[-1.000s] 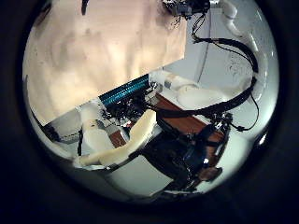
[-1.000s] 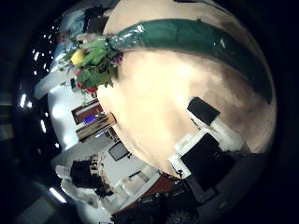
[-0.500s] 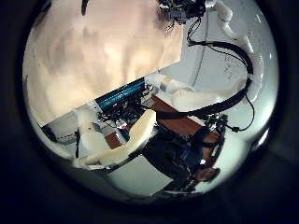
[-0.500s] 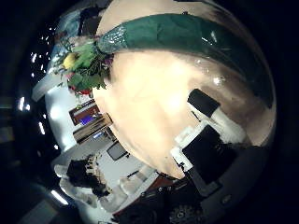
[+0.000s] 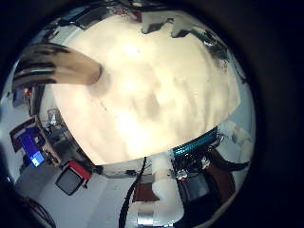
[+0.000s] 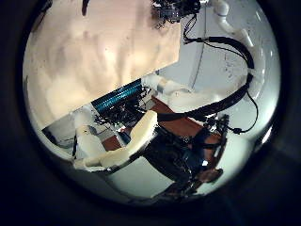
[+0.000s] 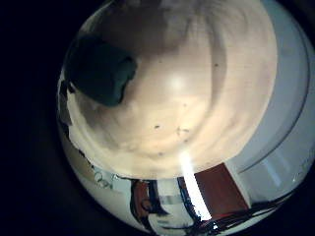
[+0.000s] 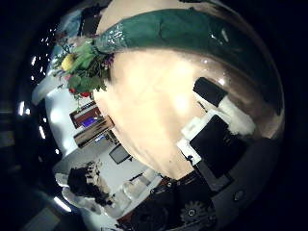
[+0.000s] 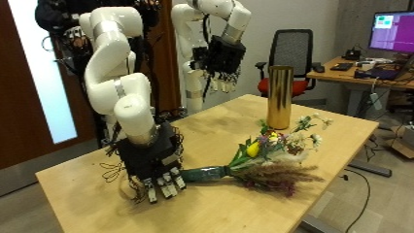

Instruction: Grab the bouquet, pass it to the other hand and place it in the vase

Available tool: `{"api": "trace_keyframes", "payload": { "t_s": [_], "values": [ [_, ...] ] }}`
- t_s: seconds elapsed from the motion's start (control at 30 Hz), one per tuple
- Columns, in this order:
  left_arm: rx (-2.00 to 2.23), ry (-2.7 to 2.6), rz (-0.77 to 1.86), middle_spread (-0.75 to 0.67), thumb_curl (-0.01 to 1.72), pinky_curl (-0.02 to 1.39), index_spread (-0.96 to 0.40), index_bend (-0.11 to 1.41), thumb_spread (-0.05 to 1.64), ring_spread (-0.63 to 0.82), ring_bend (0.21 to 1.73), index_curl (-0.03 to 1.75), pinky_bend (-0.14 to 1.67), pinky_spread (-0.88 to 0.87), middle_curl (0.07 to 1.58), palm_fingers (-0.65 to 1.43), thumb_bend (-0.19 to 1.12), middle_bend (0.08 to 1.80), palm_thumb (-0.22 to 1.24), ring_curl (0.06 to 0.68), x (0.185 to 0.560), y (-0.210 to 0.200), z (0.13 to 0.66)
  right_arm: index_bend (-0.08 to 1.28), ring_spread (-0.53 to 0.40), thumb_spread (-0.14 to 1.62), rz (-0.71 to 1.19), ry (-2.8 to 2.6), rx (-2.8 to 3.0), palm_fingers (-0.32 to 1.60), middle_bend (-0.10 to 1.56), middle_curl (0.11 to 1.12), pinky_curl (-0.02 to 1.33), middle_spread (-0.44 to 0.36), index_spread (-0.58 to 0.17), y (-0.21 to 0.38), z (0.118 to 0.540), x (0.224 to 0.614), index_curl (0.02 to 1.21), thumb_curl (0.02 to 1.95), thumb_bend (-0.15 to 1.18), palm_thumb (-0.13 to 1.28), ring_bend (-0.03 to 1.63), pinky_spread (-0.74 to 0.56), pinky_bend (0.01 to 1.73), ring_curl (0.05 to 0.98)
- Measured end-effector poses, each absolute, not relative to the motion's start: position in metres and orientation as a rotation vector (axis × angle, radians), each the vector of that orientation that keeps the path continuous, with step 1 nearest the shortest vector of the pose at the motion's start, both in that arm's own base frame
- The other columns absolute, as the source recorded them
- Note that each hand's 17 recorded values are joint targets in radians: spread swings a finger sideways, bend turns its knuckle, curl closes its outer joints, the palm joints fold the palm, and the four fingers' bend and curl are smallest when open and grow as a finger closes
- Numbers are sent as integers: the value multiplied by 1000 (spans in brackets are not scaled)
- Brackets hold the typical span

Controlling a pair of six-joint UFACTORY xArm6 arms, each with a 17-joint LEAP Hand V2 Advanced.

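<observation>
The bouquet (image 9: 265, 160) lies on the wooden table (image 9: 78, 184), with its flowers toward the vase and its dark green wrapped stem (image 9: 207, 175) toward my right hand (image 9: 155, 163). That hand stands open, fingers straight down, right beside the stem's end and not holding it. In the right thumb side palm view the wrap (image 8: 183, 29) runs close by and the flowers (image 8: 82, 63) lie at its far end. The tall gold vase (image 9: 278, 97) stands upright at the table's far edge. My left hand (image 9: 220, 63) hangs open, high above the table and level with the vase's top.
An office chair (image 9: 295, 53) and a desk with a monitor (image 9: 389, 29) stand behind the table. The vase (image 5: 62, 66) also shows in the left little finger side palm view, at the tabletop's rim.
The green wrap fills more of the right thumb side palm view, so my right hand has come closer to the stem. The left palm view has shifted slightly.
</observation>
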State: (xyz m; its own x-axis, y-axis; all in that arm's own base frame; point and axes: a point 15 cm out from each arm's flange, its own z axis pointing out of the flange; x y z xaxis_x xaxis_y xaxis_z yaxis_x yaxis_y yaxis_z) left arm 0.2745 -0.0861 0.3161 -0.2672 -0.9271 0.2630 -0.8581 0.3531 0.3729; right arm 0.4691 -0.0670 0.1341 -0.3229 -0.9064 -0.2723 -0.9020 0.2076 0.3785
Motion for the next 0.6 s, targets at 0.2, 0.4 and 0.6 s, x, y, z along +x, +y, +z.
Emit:
{"api": "trace_keyframes", "payload": {
  "t_s": [0.2,0.4,0.6],
  "values": [
    [1557,-2191,-215,314,296,207,88,205,978,529,326,430,171,506,317,193,-27,194,332,207,275,-87,317,188,-23,969,-758,-2428,1805,530,343,360,222,86,-177,-61,129,471,336,529,-22,880,571,127,193,223],
    [1554,-2192,-220,308,296,208,88,203,978,532,324,431,169,505,321,194,-27,195,332,207,274,-88,316,203,-92,969,-751,-2418,1802,732,403,378,201,37,-204,-59,126,471,354,530,-22,879,651,61,214,225],
    [1559,-2198,-221,305,295,205,89,205,980,530,327,432,167,505,323,198,-27,196,333,209,275,-88,320,207,-215,895,-702,-2369,1811,1148,452,405,235,-64,-283,-61,125,467,369,536,-28,897,765,-179,497,256]
  ]
}}
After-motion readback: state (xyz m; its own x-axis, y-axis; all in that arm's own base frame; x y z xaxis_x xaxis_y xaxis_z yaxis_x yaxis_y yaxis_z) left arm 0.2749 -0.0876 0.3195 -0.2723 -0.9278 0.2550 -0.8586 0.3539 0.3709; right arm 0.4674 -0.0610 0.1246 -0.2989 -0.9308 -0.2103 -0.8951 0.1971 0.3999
